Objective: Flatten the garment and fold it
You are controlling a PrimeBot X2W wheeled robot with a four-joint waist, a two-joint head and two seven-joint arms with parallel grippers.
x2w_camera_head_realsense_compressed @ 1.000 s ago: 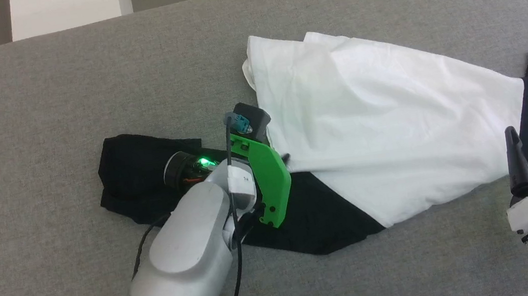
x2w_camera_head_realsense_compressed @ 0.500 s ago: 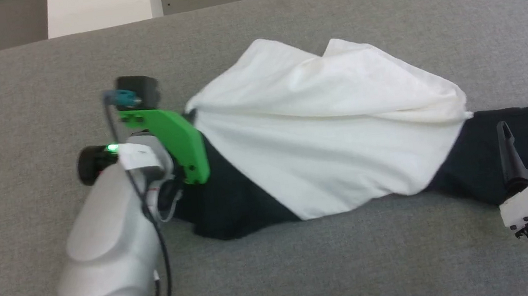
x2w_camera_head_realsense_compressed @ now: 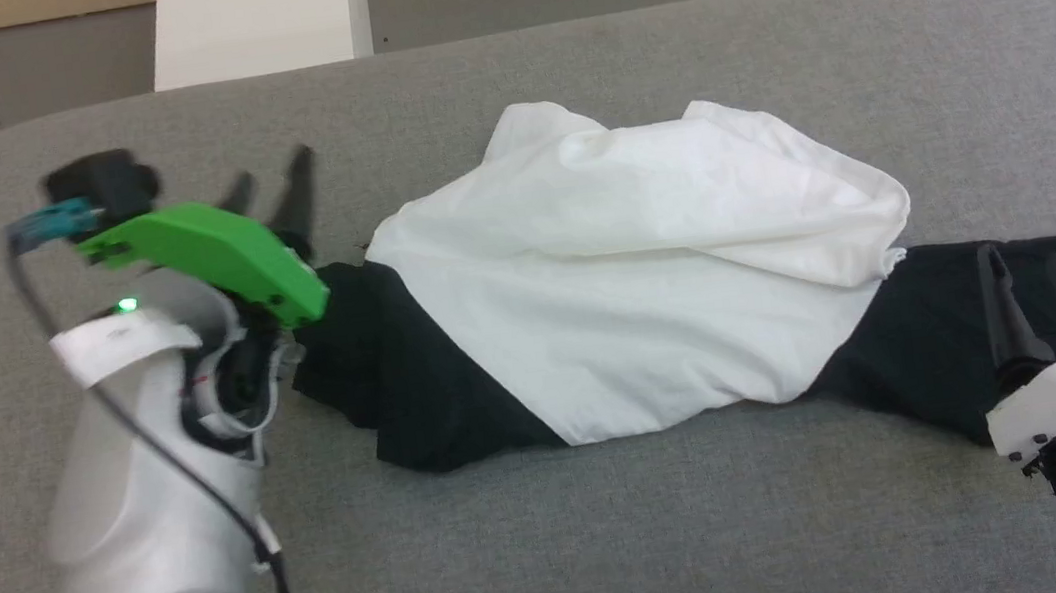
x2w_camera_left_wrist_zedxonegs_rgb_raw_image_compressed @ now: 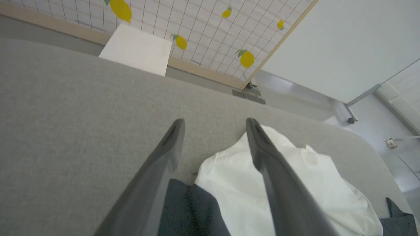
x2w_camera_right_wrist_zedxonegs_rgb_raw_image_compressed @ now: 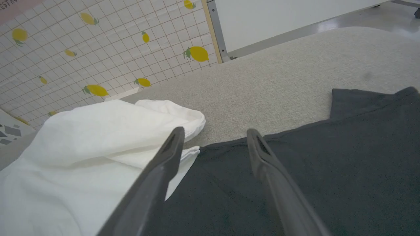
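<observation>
Overhead, the garment [x2w_camera_head_realsense_compressed: 652,322] lies bunched on the grey table [x2w_camera_head_realsense_compressed: 619,547]; left wrist view: left gripper [x2w_camera_left_wrist_zedxonegs_rgb_raw_image_compressed: 215,122] jaws apart, empty, over one black sleeve; right wrist view: right gripper [x2w_camera_right_wrist_zedxonegs_rgb_raw_image_compressed: 215,130] likewise over the other; judged soft, light, limp cloth, best pinched at sleeve edges.

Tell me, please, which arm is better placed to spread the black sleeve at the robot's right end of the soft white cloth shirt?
Right, probably: the open right gripper sits over that black sleeve; the left gripper is at the shirt's opposite end.
</observation>
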